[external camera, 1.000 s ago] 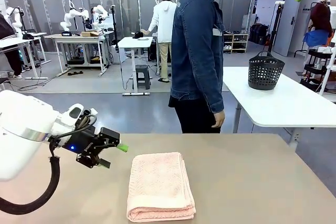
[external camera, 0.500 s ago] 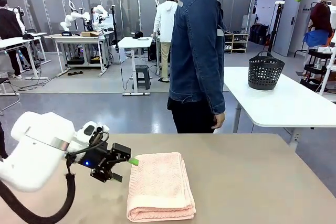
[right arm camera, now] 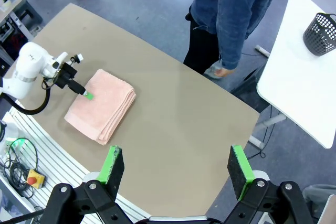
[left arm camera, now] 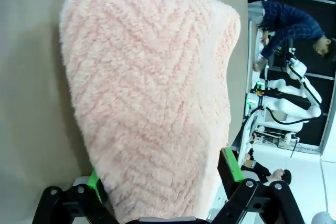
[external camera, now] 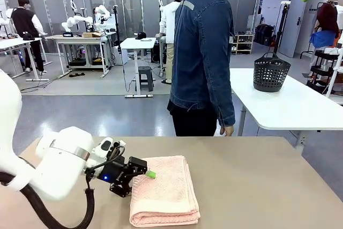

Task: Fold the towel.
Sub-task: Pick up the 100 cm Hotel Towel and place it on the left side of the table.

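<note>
Left end effector (external camera: pixel 140 175) at left long edge of folded towel (external camera: pixel 163 189), pads straddling edge layers, closing, grip unconfirmed. Towel mid-worktop (external camera: pixel 257 181), long axis running toward person. Right end effector (right arm camera: pixel 176 167) high above, spread wide, empty, well apart.

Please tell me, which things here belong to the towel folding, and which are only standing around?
Belong to the job:
towel, already folded on the table
left end effector, at the towel's edge

Only standing around:
dark basket on the white table
</note>
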